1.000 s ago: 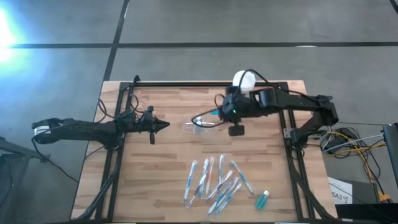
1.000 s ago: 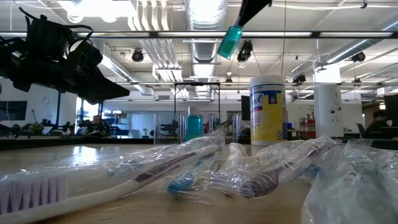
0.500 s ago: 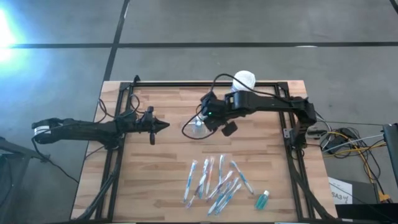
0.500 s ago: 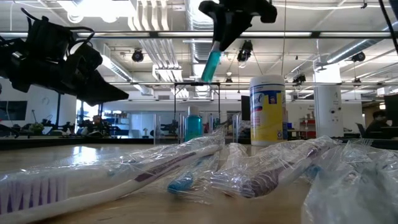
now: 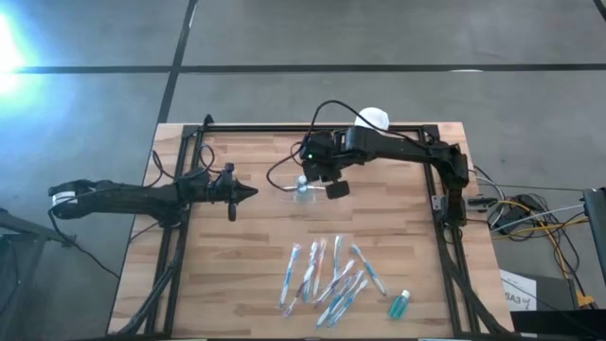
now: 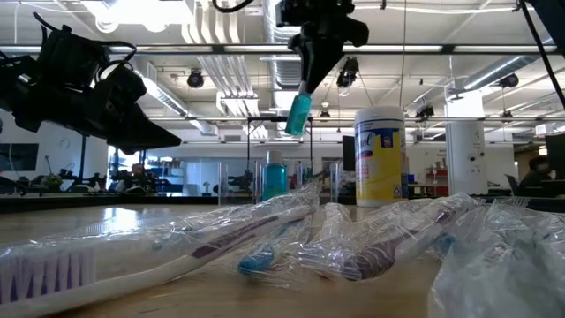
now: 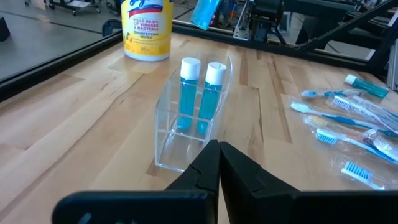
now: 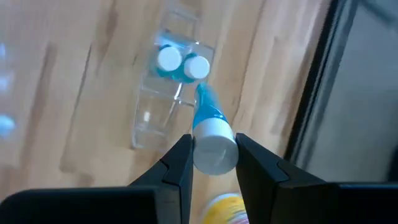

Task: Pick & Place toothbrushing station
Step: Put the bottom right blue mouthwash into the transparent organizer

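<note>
The toothbrushing station (image 7: 189,127) is a clear plastic holder standing on its base mid-table (image 5: 301,189), with two teal white-capped tubes (image 7: 199,93) upright in it. My right gripper (image 8: 213,142) hangs above it (image 8: 163,99), shut on a third teal tube (image 6: 298,113). My left gripper (image 5: 248,191) waits shut and empty to the holder's left, pointing at it (image 7: 219,152). My right gripper pinches the teal tube at its white cap end (image 8: 214,154) between its two fingers. The fingers come from above, slanting down. The tube hangs below them, slightly tilted, its teal end (image 8: 202,102) over the holder and clear of the table.
A yellow-and-blue canister with a white lid (image 5: 371,120) stands at the far edge behind the holder. Several wrapped toothbrushes (image 5: 331,275) lie toward the near edge, with another teal tube (image 5: 400,304) at the near right. Black frame rails (image 5: 284,127) border the table.
My right gripper has moved toward the table's left and down, from beside the canister to above the holder, still shut on the teal tube. The tube has swung from a steep slant to nearly upright.
</note>
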You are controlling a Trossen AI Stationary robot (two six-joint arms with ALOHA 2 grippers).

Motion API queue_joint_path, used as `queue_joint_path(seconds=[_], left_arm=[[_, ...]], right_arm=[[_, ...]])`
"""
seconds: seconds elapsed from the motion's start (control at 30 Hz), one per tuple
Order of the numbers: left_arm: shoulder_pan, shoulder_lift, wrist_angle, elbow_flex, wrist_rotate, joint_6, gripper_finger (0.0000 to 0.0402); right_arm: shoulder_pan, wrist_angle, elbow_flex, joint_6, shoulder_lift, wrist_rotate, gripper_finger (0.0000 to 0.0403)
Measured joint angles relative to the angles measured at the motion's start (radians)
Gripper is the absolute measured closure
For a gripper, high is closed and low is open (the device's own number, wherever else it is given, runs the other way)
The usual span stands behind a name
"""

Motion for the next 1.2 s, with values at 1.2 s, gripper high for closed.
queue_joint_path(seconds=[1.2], left_arm=[[0.0,0.0,0.012,0.0,0.0,-0.059,0.0392]], right_arm=[[-0.023,0.025,-0.002,0.961,-0.013,-0.131,0.0317]])
